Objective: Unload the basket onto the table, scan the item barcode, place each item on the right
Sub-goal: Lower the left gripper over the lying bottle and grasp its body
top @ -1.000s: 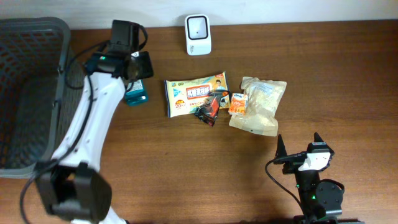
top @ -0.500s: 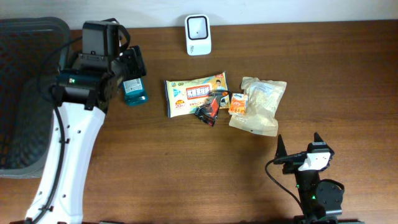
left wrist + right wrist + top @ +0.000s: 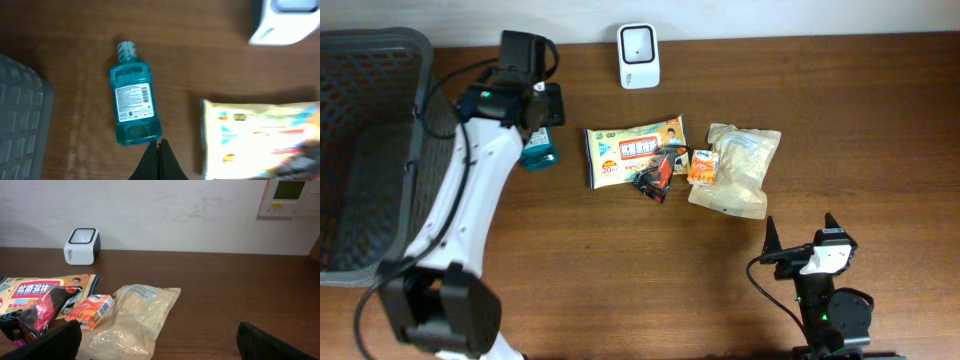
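Overhead and wrist views, read from left to right. A dark mesh basket (image 3: 382,40) stands at the left edge of the brown table (image 3: 620,290). The white left arm (image 3: 470,195) reaches past it toward the far edge. The left gripper (image 3: 159,149) has its jaws pressed together and pinches nothing. In the wrist view its tips sit just beside the base of the bottle (image 3: 132,105).

The bottle is teal and lies flat on the table between the basket and the wipes pack (image 3: 632,150). Its cap points to the far edge and its white label faces up (the print is too blurred to tell whether a barcode is on it). From overhead the gripper covers the bottle's upper part.

The white scanner (image 3: 638,55) stands upright near the far edge, well apart from the bottle and beyond the wipes pack. To the right of the wipes pack lies a dark packet (image 3: 655,175), overlapping its lower right corner. Next come an orange packet (image 3: 702,165) and a clear bag (image 3: 740,170), the orange packet resting against the bag's left side.

Near the front edge, at the right, the right gripper (image 3: 801,235) points upward with jaws spread wide and nothing between them. Its arm base (image 3: 830,315) sits below it. A wall panel (image 3: 290,197) shows in the right wrist view.
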`<state>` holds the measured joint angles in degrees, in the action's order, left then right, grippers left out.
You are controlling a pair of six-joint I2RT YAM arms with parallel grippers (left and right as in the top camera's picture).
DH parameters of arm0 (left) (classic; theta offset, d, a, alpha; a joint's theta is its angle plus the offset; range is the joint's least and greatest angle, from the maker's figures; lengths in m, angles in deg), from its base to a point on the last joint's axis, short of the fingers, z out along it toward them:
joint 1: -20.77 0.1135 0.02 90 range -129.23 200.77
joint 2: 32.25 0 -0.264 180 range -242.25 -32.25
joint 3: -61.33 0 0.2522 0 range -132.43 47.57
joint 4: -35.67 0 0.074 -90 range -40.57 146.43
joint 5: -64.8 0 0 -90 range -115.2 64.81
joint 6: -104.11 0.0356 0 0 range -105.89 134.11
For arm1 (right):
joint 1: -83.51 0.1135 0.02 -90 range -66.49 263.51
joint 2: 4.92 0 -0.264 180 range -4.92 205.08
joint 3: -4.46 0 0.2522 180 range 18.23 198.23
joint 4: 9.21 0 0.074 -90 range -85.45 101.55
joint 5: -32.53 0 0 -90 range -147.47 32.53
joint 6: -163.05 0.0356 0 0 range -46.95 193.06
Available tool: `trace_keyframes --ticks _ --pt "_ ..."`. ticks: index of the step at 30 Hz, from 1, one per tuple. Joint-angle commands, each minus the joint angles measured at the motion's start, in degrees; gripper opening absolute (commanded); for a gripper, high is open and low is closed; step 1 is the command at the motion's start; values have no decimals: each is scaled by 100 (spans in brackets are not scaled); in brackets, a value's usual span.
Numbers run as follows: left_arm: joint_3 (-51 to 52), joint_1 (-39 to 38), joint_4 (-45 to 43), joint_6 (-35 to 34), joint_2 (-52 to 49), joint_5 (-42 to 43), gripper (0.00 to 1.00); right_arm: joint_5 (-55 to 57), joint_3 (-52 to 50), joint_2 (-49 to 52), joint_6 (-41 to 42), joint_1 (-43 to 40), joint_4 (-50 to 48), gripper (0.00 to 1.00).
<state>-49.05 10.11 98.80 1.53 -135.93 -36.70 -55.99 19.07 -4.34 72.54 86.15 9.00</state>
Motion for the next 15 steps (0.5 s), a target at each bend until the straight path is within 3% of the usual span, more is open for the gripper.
trace_keyframes --ticks 1,11,15 --pt "11 -17 -136 173 -590 -820 0 9 -52 -37 -31 35 17 99" --pt "11 33 -1150 146 -1779 -1709 0 9 -52 -37 -31 35 17 99" --pt "11 37 -1386 -463 -2009 -2238 0 9 -52 -37 -31 35 17 98"
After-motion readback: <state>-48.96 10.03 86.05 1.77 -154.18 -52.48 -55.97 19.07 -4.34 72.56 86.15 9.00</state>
